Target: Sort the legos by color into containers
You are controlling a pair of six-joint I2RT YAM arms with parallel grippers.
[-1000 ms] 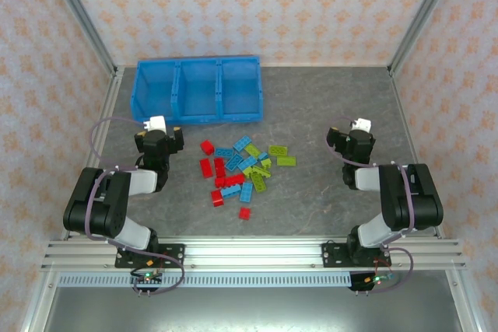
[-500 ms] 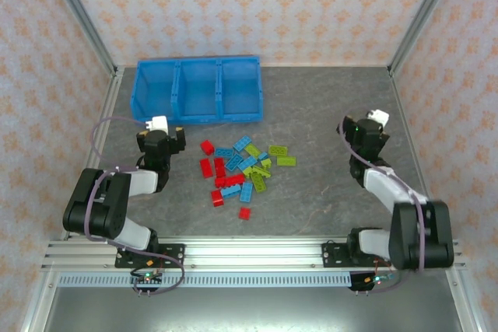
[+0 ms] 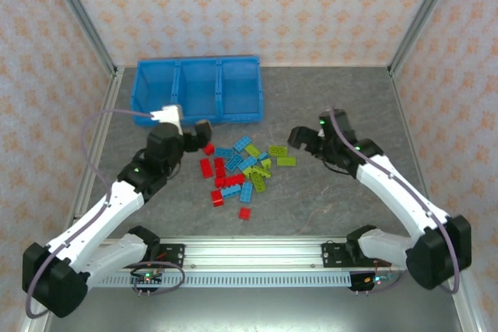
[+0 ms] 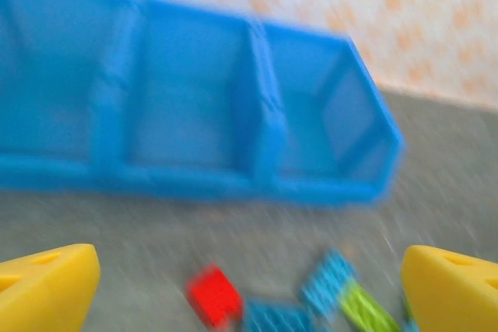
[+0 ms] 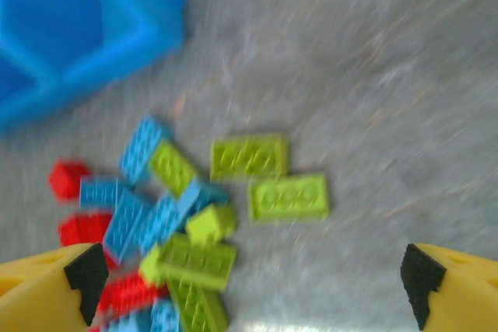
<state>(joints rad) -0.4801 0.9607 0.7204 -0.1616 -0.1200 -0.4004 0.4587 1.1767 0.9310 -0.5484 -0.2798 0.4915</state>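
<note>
Both arms have unfolded since the earlier frame. One second ago they were folded near their bases; now they reach inward to the pile from two sides. The left tool (image 3: 198,136) is just beside the far left corner of the pile, near the front wall of the tray (image 3: 233,119). The right tool (image 3: 306,142) is close to the right edge of the pile. Both tools are wide open and hold nothing; in each wrist view the yellow fingertips stand far apart with tabletop and loose bricks in view between them.

The bricks (image 3: 241,169) have not moved. They are small studded pieces in red, light blue and lime green, mixed in a loose heap on the grey tabletop (image 3: 334,200), a little in front of the tray. Some touch or overlap, and the colours are not separated. Two green bricks (image 3: 282,156) lie flat at the right edge, and one red brick (image 3: 244,213) lies alone on the near side.

The tray is bright blue with three compartments side by side, at the far left of the tabletop, in the same place as before. Both wrist views are blurred.
</note>
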